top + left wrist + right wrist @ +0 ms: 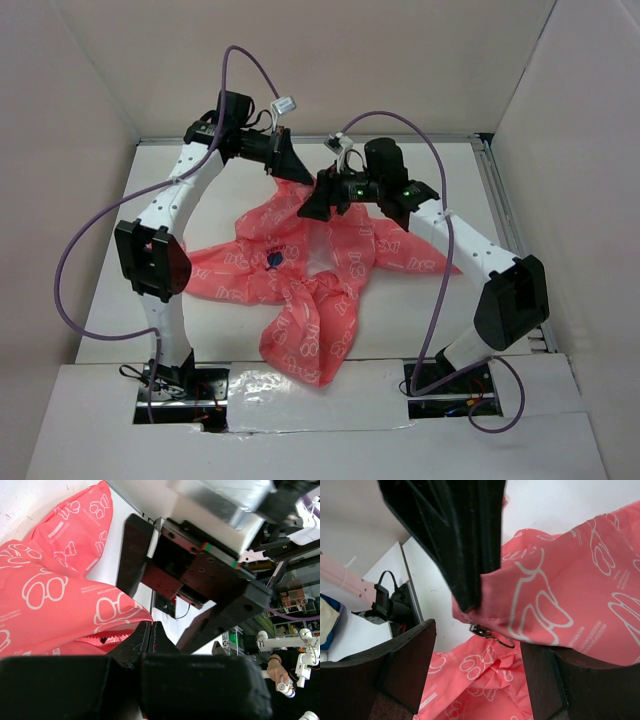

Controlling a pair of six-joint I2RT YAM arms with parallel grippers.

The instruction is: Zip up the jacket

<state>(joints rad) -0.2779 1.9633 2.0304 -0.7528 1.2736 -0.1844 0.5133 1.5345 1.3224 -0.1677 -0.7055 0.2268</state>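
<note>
Left gripper (150, 632) clenches the jacket (300, 285) at its zipper edge; right gripper (477, 650) spreads open beside it.

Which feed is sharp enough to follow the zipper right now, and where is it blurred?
Top external: even light, soft shadows, sharp, but the zipper on the coral-pink printed fabric jacket is too small to make out. Left wrist: zipper teeth in focus; the left gripper a dark blur. Right wrist: print crisp, right gripper's fingers soft.
</note>
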